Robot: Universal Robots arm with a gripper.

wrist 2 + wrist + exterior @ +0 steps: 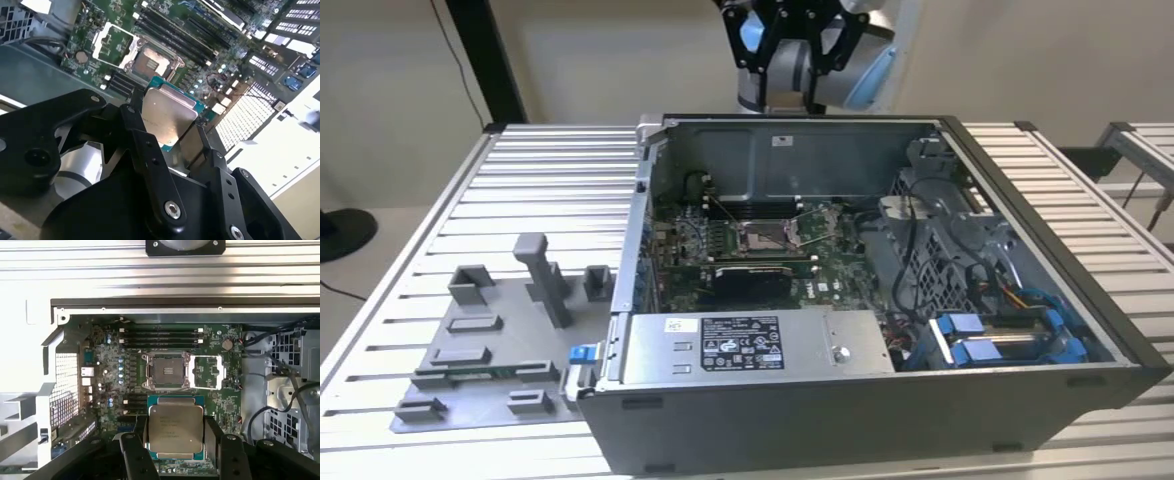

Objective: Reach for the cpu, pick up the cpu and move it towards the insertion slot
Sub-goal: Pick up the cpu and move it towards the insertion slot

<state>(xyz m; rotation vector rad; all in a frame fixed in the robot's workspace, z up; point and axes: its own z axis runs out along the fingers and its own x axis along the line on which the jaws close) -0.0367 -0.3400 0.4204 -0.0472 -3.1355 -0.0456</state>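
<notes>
CPU held above the open case, still well away from the socket.

The gripper [176,440] is closed on the cpu [176,429], one finger on each of two opposite edges, holding it flat above the green board inside the computer case [881,400]. The insertion slot [166,371] lies open just beside the chip in both wrist views; how high the chip hangs is hard to judge. To do this step well, I think the chip must stay level and square to the socket frame.
</notes>
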